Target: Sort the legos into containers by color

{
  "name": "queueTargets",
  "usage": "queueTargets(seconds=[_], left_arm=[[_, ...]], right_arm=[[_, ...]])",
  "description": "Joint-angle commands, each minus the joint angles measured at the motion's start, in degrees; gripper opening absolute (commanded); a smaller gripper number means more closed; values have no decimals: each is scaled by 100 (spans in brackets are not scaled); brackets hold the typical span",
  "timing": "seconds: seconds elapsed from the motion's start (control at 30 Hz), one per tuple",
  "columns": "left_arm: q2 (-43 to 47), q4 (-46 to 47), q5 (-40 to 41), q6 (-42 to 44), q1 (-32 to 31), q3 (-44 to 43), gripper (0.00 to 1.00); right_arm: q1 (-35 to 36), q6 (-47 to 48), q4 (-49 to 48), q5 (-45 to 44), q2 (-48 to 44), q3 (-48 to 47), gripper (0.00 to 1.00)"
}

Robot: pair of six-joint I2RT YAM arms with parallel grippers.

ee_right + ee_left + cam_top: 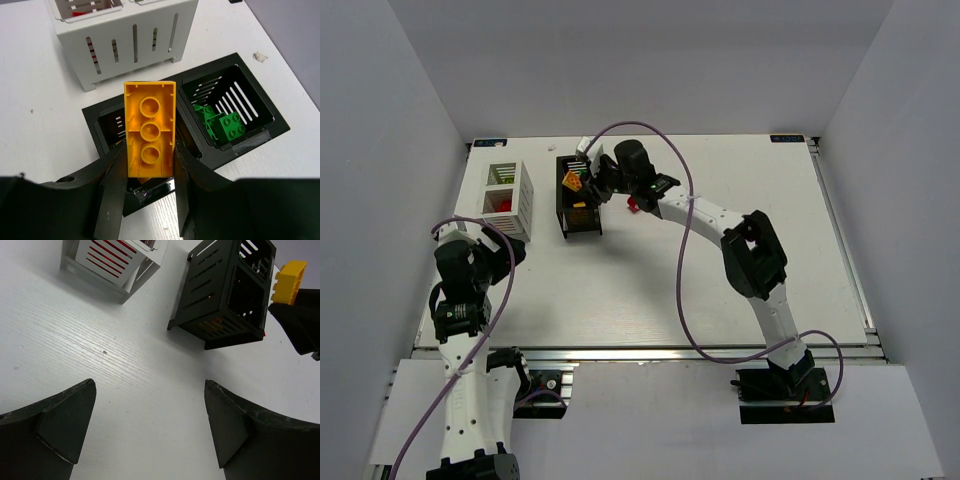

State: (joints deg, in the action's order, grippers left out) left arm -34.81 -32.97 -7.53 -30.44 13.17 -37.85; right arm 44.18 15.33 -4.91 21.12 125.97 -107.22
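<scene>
My right gripper [149, 165] is shut on an orange-yellow lego [150, 127]. It holds the brick upright, hollow underside toward the camera, over the left compartment of the black container [260, 132]. The other compartment holds dark green legos [226, 125]. From above, the orange-yellow lego [572, 182] hangs over the black container [582, 228], where orange pieces lie in the near compartment. The white container [520, 222] stands to its left with red legos [500, 203] inside. A red lego [632, 205] lies on the table by the right arm. My left gripper [150, 412] is open and empty above bare table, short of both containers.
The white container [125, 37] stands just beyond the black one in the right wrist view. In the left wrist view the white container [112, 262] and black container [220, 295] stand side by side ahead. A small scrap [259, 57] lies on the table.
</scene>
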Motion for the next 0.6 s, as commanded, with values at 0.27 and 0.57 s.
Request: queueTargets(seconds=[0.27,0.57], left_arm=[[44,71,-64,64,28,-65,98],[-131,256,-152,29,28,-56,98]], right_arm=[[38,-180,-458,-126,243,-300,53],[38,-197,-485,-91,147,-326,75]])
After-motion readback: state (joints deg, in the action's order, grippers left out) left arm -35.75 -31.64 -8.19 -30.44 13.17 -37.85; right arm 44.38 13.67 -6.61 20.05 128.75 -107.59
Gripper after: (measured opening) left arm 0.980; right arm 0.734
